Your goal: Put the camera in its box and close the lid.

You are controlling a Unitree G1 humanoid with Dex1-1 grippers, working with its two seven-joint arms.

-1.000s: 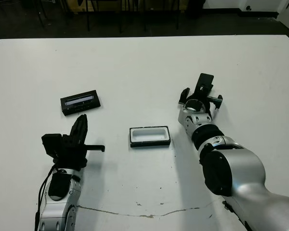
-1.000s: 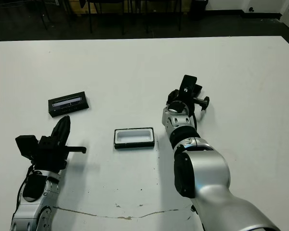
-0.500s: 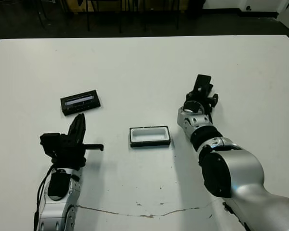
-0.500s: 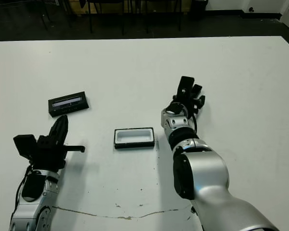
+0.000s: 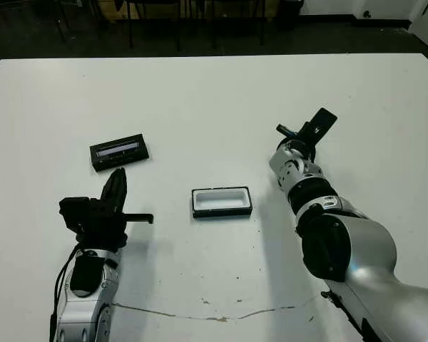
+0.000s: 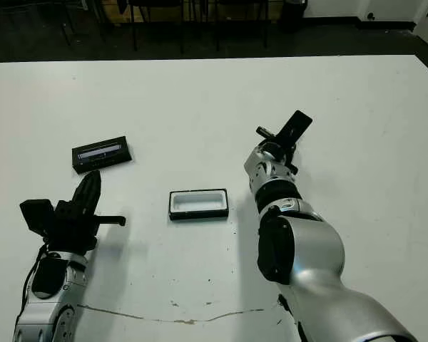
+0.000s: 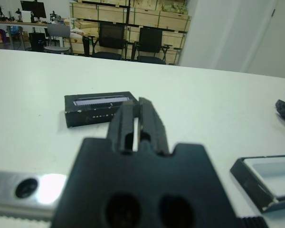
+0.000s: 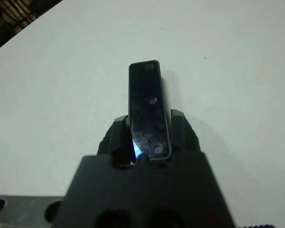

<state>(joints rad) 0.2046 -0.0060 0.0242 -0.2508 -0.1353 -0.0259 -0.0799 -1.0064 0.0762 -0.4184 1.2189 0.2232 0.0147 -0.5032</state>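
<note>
The box [image 5: 222,201] sits open near the middle of the white tabletop [image 5: 200,100], its white lining facing up inside the black rim. It serves as the landmark here.

The camera [image 8: 149,109] is not in the box. It is held off the tabletop by the right hand [image 5: 305,133], which is to the right of the box and somewhat farther from the robot. In the right wrist view the slim black bar stands out beyond the hand, pinched between the two black fingers [image 8: 183,129], with a small bluish glint at its lower end near the hand's body. In the head views the bar tilts up and away to the left, well apart from the box.

The lid [image 5: 119,151] lies flat on the tabletop to the left of the box and a little farther back, its pale window strip facing up. It is well apart from the box and touches neither hand.

The left hand [image 5: 117,194] rests low over the tabletop to the left of the box and nearer the robot than the lid. Its fingers [image 7: 151,122] are drawn close together with only a thin slit between them, and they hold nothing. The lid lies just beyond their tips in the left wrist view.
</note>
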